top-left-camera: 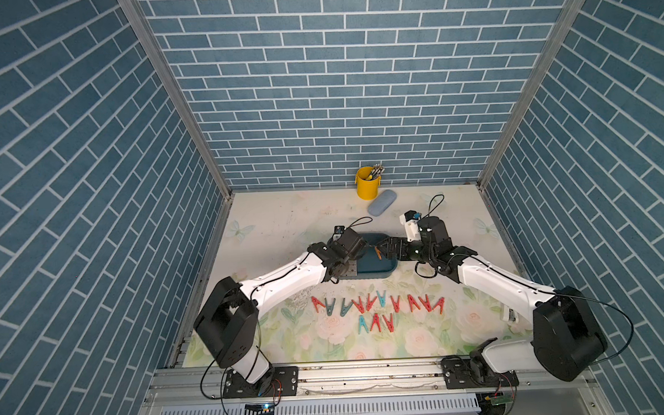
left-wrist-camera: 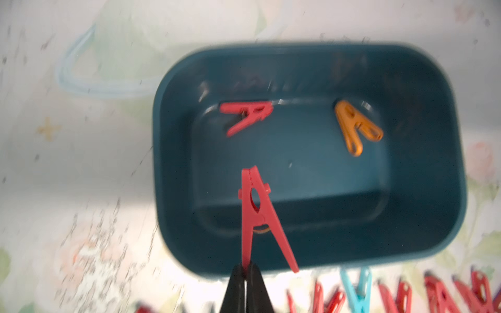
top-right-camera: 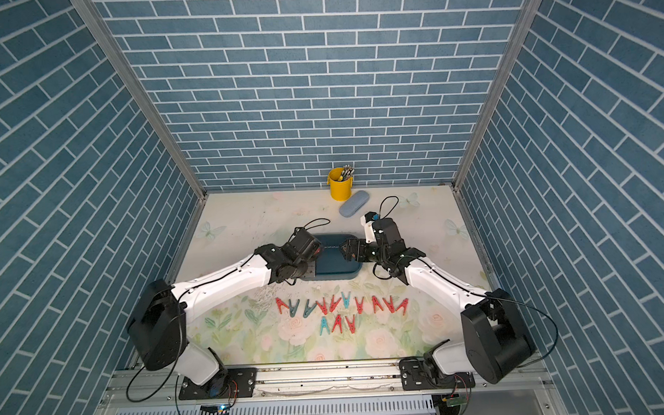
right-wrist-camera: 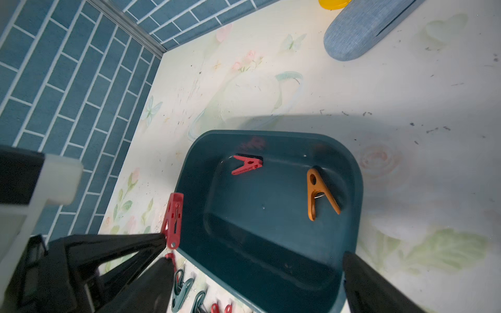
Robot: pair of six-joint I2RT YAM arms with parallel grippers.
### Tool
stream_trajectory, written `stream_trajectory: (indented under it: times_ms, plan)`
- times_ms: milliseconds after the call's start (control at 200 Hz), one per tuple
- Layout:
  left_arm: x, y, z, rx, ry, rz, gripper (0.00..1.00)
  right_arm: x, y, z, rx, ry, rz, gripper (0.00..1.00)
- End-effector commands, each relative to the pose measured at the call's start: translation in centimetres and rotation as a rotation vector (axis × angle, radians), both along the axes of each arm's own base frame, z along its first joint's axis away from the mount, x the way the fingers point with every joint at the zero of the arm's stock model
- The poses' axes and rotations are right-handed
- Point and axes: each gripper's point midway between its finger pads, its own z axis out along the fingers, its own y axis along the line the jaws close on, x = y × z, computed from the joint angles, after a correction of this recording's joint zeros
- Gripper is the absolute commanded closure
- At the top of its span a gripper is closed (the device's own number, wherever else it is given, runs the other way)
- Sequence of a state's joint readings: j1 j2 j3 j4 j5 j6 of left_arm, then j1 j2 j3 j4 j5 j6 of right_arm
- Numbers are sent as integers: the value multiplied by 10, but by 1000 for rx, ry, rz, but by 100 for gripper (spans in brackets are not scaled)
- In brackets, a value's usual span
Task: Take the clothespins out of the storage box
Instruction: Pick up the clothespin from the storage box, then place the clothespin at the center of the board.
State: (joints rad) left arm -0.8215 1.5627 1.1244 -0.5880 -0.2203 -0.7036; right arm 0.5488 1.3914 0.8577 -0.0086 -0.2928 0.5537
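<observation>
The dark teal storage box [top-left-camera: 378,270] sits mid-table between both arms. Inside lie a red clothespin [left-wrist-camera: 248,116] and an orange clothespin [left-wrist-camera: 356,127], apart from each other. My left gripper [left-wrist-camera: 246,267] is shut on one leg of another red clothespin [left-wrist-camera: 254,214], holding it above the box's left side; the right wrist view shows it at the rim [right-wrist-camera: 172,219]. My right gripper [right-wrist-camera: 257,271] hangs open over the box's right end, nothing between its fingers [right-wrist-camera: 363,281]. Several red and teal clothespins [top-left-camera: 379,305] lie in rows on the table in front of the box.
A yellow bucket [top-left-camera: 367,182] with grey pens stands at the back wall, and a light blue case [top-left-camera: 381,208] lies beside it. Blue brick walls enclose the table on three sides. The two wrists are close together over the box.
</observation>
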Motion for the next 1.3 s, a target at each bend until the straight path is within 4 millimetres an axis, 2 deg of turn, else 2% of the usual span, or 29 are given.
stream_trajectory:
  times_ms: [0,165,320,540,760,1080,1205,1295]
  plan:
    - [-27,11,-5,3,14,29,100,6,16,18,51,-38,22,1]
    - [-69,24,-19,-14,33,44,100,4,24,14,53,-28,35,1]
    - [-103,23,-35,-51,55,25,100,0,30,10,55,-19,47,1]
    - [-138,18,-66,-64,102,-5,100,-8,39,5,50,-5,70,1]
    - [-159,12,-82,-33,126,-52,100,-12,39,5,43,-7,71,0]
    - [-175,4,-97,-19,163,-82,100,-16,36,1,36,-1,69,1]
    - [-179,8,-98,4,163,-67,100,-17,36,0,33,3,69,1]
    - [-178,9,-92,2,147,-68,100,-17,37,-1,34,3,72,1]
